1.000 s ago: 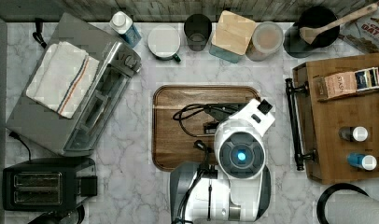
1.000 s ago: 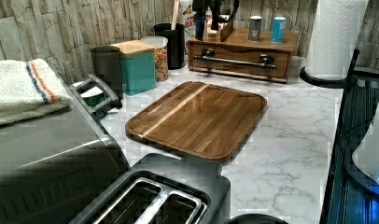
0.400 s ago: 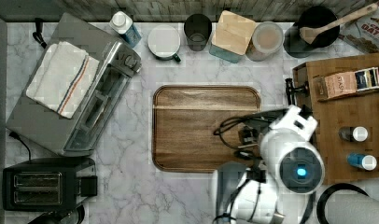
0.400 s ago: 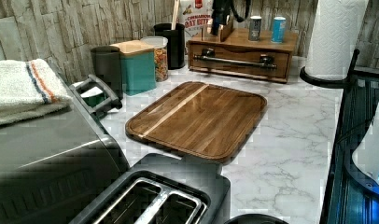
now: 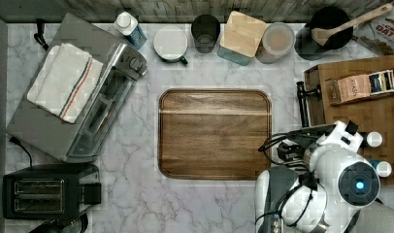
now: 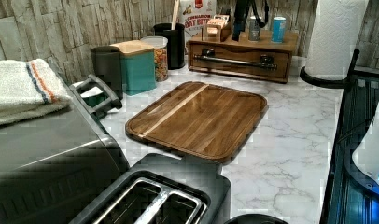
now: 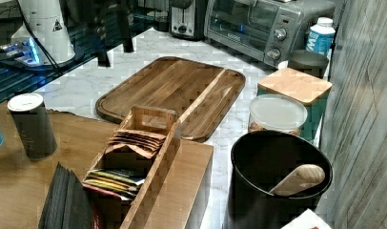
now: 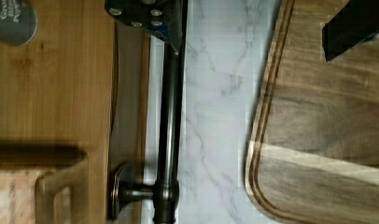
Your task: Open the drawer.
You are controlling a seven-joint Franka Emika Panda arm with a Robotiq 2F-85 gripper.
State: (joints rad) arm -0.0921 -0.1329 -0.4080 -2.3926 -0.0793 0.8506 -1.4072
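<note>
1. In the wrist view we see the hand (image 8: 253,21) spread wide: one finger (image 8: 148,16) lies over the drawer's bar handle (image 8: 169,130), the other finger (image 8: 355,28) hangs above the cutting board (image 8: 327,140). We cannot tell whether the first finger touches the bar.
2. The hand grips nothing.
3. The drawer (image 6: 241,63) sits at the far side of the counter (image 6: 290,140) in the left view, its front facing the board.
4. In the top view, the drawer (image 5: 314,104) lies at the right, with the arm (image 5: 331,170) above its handle.
</note>
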